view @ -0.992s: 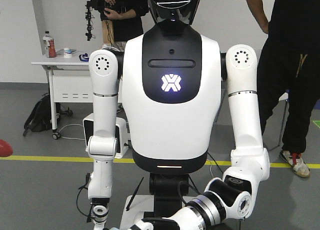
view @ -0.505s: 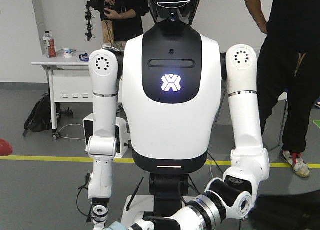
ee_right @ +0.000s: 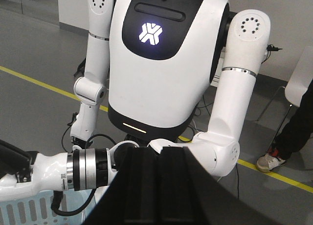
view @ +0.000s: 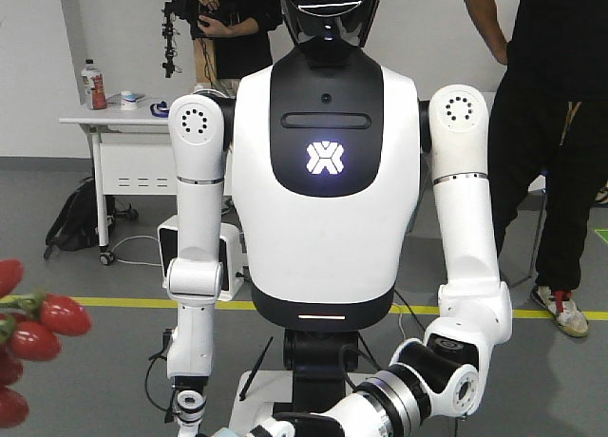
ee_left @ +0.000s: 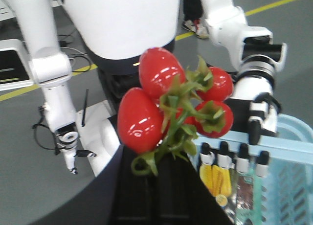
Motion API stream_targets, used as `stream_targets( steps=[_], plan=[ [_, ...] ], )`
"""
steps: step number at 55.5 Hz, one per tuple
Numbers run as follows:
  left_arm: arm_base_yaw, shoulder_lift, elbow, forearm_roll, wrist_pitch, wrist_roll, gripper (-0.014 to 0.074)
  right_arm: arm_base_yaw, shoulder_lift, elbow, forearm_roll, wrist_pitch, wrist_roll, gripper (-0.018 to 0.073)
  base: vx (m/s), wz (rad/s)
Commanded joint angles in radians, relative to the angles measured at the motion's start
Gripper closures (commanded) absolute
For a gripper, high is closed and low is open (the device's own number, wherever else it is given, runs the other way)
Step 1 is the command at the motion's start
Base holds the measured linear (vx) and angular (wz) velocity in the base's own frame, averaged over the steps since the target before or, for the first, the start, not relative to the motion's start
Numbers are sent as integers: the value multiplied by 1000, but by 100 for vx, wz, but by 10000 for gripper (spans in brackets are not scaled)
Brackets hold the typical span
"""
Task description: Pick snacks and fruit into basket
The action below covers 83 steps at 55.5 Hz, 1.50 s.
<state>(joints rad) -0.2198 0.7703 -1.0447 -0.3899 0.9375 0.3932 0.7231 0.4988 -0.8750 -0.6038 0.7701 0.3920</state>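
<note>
**Your left tool grips the fruit beside the basket; your right tool holds nothing.**
A white humanoid robot (view: pixel 323 218) fills the view before you, one of its forearms reaching to the rim of the light blue basket (ee_left: pixel 293 151). In the left wrist view the basket sits low and right, a yellow pouch (ee_left: pixel 215 173) inside it. The red fruit bunch (ee_left: pixel 171 105) with green stems is raised just left of that rim. Your left tool (ee_left: pixel 157 161) is clamped on the bunch's stem end. Your right tool (ee_right: pixel 159 154) has its dark fingers pressed together, bare.

tomatoes (ee_left: pixel 171 98): 5; basket (ee_left: pixel 293 151): 1; humanoid robot (view: pixel 325 171): 1
</note>
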Motion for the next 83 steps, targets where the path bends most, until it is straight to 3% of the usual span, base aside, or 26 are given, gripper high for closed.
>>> stream_targets(
  steps=[1, 7, 13, 25, 31, 37, 46, 56, 67, 72, 83],
  plan=[
    [-80, 3, -23, -34, -28, 10, 600, -8, 1, -29, -47, -62, 0, 566, 0, 0],
    [-157, 4, 13, -43, 7, 56, 600, -8, 2, -29, -46, -64, 0, 566, 0, 0],
    [-193, 20, 81, -87, 19, 123, 600, -8, 2, -29, -46, -64, 0, 566, 0, 0],
    [-208, 86, 242, -295, -19, 379, 600, -8, 2, -29, -47, -64, 0, 566, 0, 0],
    [-208, 148, 290, -390, -40, 469, 600, -8, 2, -29, -47, -63, 0, 566, 0, 0],
    [-208, 279, 309, -419, -43, 548, 597, -8, 2, -29, -48, -63, 0, 566, 0, 0],
    [-208, 364, 309, -419, -13, 567, 567, -8, 2, -29, -48, -63, 0, 566, 0, 0],
    [-208, 404, 309, -419, 40, 575, 402, -8, 2, -29, -48, -63, -5, 566, 0, 0],
    [-208, 399, 308, -419, 70, 570, 1, -8, 2, -29, -48, -63, -5, 566, 0, 0],
    [-208, 399, 307, -421, 63, 570, -139, -8, 2, -29, -48, -63, -5, 566, 0, 0],
    [-208, 397, 264, -424, 103, 570, -87, -8, 2, -29, -48, -62, -5, 566, 0, 0]
  ],
)
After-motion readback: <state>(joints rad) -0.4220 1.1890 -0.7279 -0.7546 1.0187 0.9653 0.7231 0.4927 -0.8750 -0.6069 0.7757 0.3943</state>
